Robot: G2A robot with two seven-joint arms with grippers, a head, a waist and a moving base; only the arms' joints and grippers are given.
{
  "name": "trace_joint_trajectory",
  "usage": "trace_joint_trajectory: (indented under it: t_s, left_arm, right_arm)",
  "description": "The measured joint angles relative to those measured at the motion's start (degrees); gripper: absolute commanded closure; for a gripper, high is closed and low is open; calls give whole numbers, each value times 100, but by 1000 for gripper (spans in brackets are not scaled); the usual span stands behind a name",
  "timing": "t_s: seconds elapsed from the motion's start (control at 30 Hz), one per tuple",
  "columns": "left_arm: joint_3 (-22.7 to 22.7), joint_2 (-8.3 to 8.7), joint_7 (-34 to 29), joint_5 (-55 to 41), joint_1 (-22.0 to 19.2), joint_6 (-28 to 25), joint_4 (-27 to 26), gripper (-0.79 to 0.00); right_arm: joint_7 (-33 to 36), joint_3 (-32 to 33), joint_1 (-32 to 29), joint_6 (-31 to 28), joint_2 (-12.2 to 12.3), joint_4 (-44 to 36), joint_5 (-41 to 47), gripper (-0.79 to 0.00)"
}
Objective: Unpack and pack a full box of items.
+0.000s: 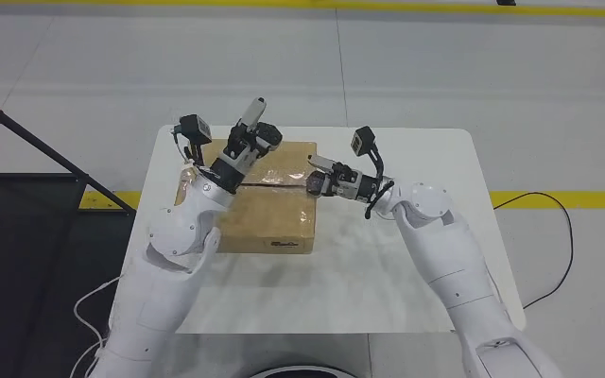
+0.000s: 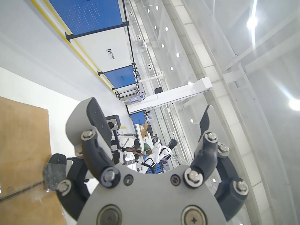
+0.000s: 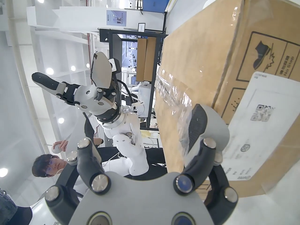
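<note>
Cardboard box (image 1: 269, 203) on worktop (image 1: 397, 274); left gripper (image 1: 260, 123) above the middle of its far edge, fingers apart; right gripper (image 1: 315, 178) at its right edge, fingers apart

Closed, tape-sealed brown cardboard box (image 1: 265, 203) flat on the table

the box (image 3: 199, 47) has handling marks printed on its side: a framed boot pictogram (image 3: 264, 52) with two short lines of lettering beside it, and next to that a second framed symbol (image 3: 234, 97), partly hidden. a white label (image 3: 269, 127) is stuck over the same side, with a square code (image 3: 262, 112), fine lines of print and a round stamp mark. in the top view a short dark print (image 1: 284, 245) sits on the box top near the robot-side edge. behind, a blue panel (image 2: 93, 8) and a white panel (image 2: 110, 53) each carry a logo word. a poster (image 3: 116, 17) is too small to read.
</note>
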Motion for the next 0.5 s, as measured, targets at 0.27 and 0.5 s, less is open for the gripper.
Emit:
trace_joint_trajectory:
  t_s: [0.27, 0.5]
  left_arm:
    - [-308, 37, -115, -61, 192, 10, -183, -785]
    - [-466, 51, -154, -129, 262, 2, -211, -785]
  right_arm:
    - [146, 174, -146, 354, 116, -418, -245, -785]
    - [108, 143, -171, 457, 140, -547, -285, -785]
